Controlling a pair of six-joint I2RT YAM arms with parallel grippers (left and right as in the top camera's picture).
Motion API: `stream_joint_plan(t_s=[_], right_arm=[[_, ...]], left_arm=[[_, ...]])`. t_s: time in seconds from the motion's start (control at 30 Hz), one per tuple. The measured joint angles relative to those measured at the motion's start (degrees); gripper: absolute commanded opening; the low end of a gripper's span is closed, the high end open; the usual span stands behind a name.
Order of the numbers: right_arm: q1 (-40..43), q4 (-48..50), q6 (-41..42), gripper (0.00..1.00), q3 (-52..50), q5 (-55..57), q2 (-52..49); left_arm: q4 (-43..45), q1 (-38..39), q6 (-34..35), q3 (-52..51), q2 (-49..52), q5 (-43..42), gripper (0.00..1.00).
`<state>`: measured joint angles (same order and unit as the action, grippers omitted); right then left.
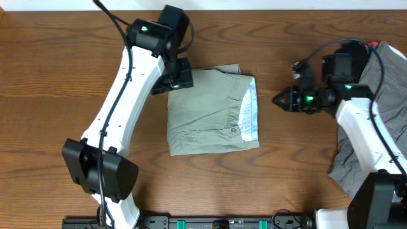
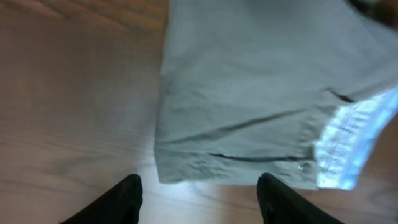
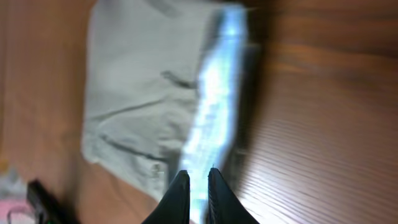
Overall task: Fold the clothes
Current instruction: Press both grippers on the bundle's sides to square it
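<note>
shorts (image 1: 210, 111) folded flat, just beside left claw (image 1: 177, 75) (jaws parted, empty)

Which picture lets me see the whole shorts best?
The overhead view. It shows the folded shorts almost whole, all but one corner in sight, lying flat on the table. The left wrist view is closer but cuts off their top and right side. The right wrist view shows most of them, but blurry.
</note>
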<state>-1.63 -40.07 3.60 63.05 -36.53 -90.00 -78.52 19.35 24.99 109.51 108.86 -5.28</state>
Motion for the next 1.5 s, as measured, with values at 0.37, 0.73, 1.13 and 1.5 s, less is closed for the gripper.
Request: stream_joint_plan(t_s=[0.37, 0.73, 1.13, 1.5], right_arm=[[-17.6, 4.2, 0.5, 0.06, 0.0, 0.3, -11.2], [-18.3, -8.4, 8.1, 0.01, 0.4, 13.4, -19.1], [-16.2, -12.3, 10.9, 0.01, -0.4, 33.8, -9.9], [-17.0, 18.4, 3.5, 0.01, -0.1, 6.6, 0.7]], left_arm=[[19.2, -0.3, -4.7, -29.2, 1.4, -4.0, 0.47], [28.0, -0.3, -5.5, -42.2, 1.1, -5.4, 0.44], [18.1, -2.2, -5.6, -39.7, 0.7, -7.4, 0.41], [36.2, -3.0, -6.9, -34.7, -10.6, -7.3, 0.25]])
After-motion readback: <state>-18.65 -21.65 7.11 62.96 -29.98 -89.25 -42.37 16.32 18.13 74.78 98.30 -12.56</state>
